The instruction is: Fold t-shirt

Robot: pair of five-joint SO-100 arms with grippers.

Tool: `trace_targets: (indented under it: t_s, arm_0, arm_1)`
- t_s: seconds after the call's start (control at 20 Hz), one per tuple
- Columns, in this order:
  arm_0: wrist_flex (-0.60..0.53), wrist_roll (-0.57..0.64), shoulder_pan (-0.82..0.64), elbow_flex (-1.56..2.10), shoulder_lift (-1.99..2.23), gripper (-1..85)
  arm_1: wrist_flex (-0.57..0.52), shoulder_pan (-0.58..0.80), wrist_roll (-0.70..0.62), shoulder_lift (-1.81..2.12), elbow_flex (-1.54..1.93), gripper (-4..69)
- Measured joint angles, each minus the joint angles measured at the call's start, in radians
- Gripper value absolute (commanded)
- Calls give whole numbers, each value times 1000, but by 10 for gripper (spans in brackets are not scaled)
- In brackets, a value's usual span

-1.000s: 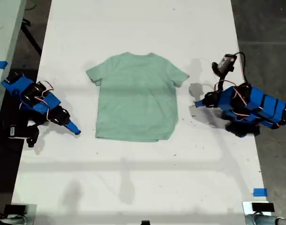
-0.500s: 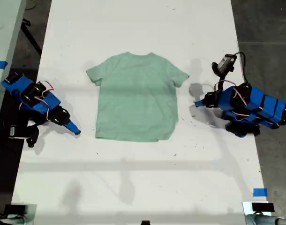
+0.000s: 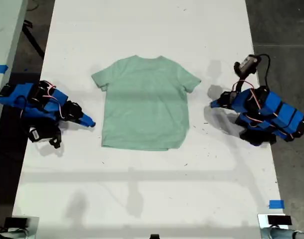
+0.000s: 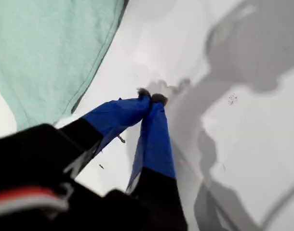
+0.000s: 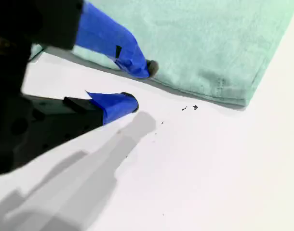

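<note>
The second pincer (image 5: 141, 84) — spread — sits just beside the t-shirt (image 3: 144, 102) side hem; the first pincer (image 4: 152, 99), seemingly pressed together, lies farther off.

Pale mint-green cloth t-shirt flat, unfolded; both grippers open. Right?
No: my first gripper is shut, fingertips together, as the first wrist view shows. My second gripper is open, and the pale mint-green cloth t-shirt lies flat, unfolded.

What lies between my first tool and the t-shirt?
Nothing: only bare white table separates my first tool from the t-shirt, as the first wrist view shows.
</note>
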Motion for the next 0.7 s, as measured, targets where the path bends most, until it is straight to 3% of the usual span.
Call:
trace_targets:
  t_s: [0.15,0.2,0.25,0.4,0.45,0.5,0.6,0.7]
  arm_0:
    - [0,0,18,0,0,107]
    - [0,0,18,0,0,85]
    - [0,0,14,0,0,0]
    - [-6,-63,-92,0,0,1]
    - [-6,-160,-112,0,0,12]
    - [-6,-225,-123,0,0,0]
    - [0,-215,-153,-2,0,0]
    - [0,-212,-215,-20,-2,0]
  arm_1:
    - [0,-12,92,0,0,22]
    - [0,-12,170,0,0,24]
    - [0,-11,276,0,0,27]
    - [0,-15,565,8,0,35]
    - [0,-38,584,8,0,-10]
    - [2,-69,632,9,0,-10]
    - [2,-71,703,11,0,-10]
    - [3,-81,626,14,-51,-10]
